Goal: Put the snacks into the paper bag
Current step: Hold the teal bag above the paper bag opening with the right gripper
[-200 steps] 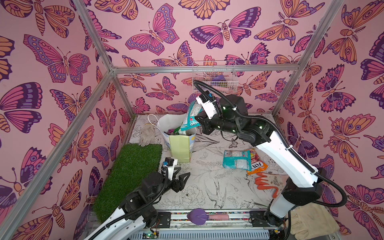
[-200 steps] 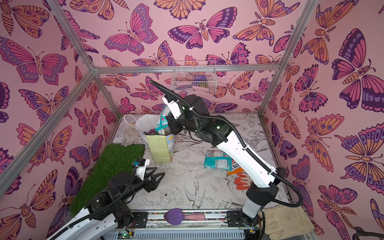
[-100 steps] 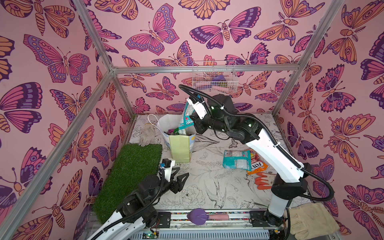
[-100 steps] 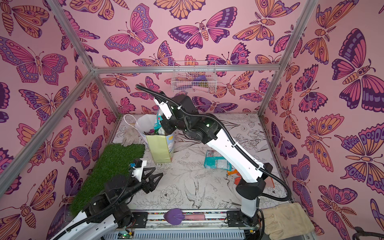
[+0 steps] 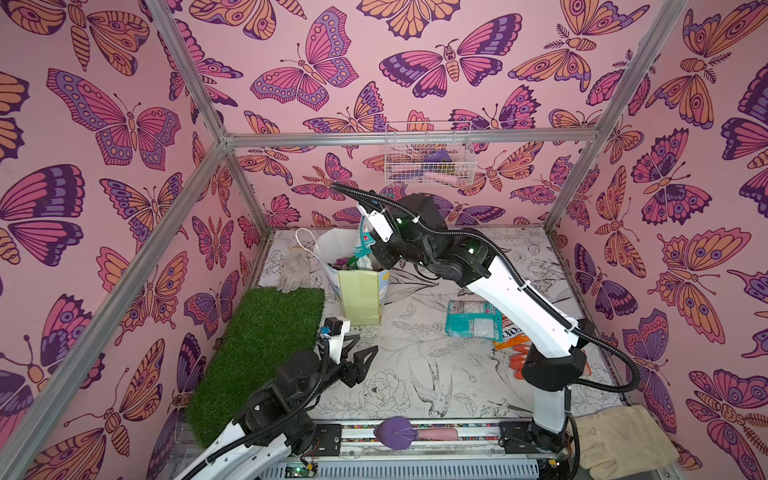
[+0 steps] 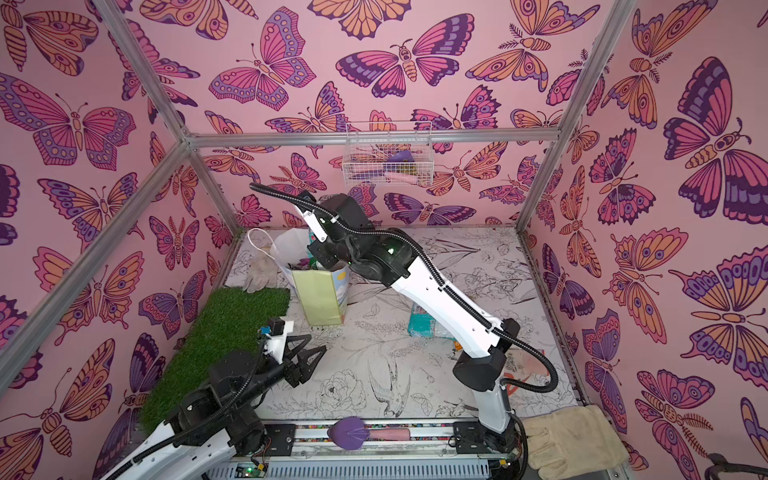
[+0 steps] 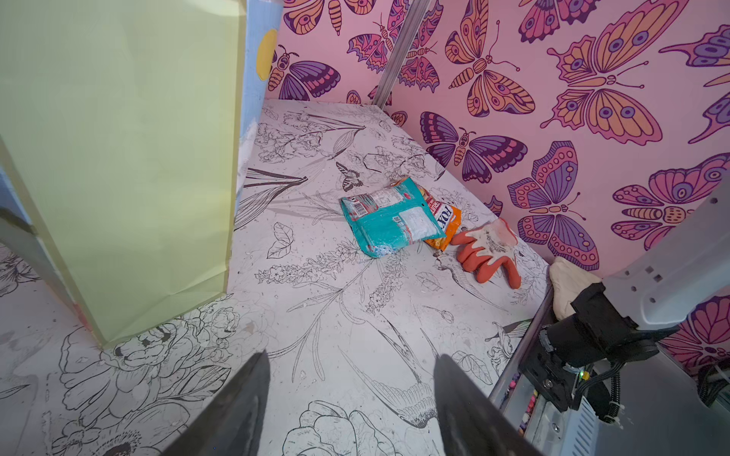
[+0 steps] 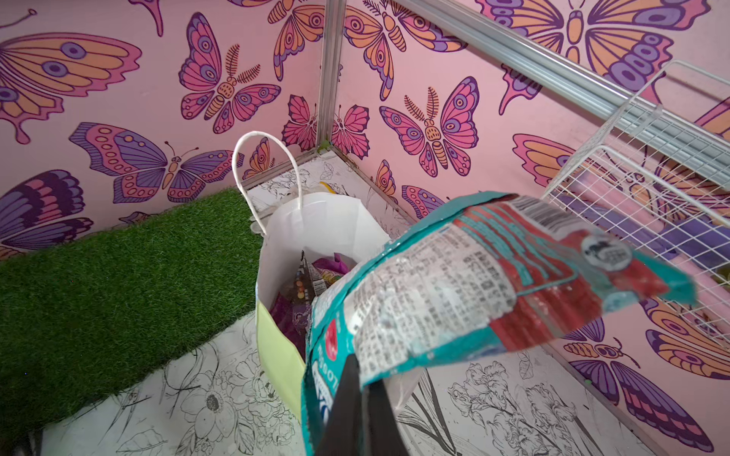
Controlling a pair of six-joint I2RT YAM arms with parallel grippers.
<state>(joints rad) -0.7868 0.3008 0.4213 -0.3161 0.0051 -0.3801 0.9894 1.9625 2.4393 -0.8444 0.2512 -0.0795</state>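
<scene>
Teal film packet (image 8: 474, 284) is gripped at one short edge by the right pincer (image 8: 361, 377), whose jaws are shut tight on the film. We place the packet just above the paper bag (image 5: 359, 299), at the rim of its open mouth on the side towards the right arm. The packet's long axis runs out from the fingertips and slants upright, with its lower end pointing down into the mouth. We judge that the coming release depends on this: the mouth lies below and slightly beyond the pincer.

A second teal packet (image 5: 471, 318) and the orange Fox's bag (image 5: 509, 332) lie on the bench (image 5: 415, 365), well apart from the paper bag on its right-arm side.

The left pincer (image 5: 357, 353) hangs near the bag's foot, jaws apart and empty.

Compared with a second ago, the right arm has carried its packet a little further over the bag's mouth. The left arm has barely shifted.
</scene>
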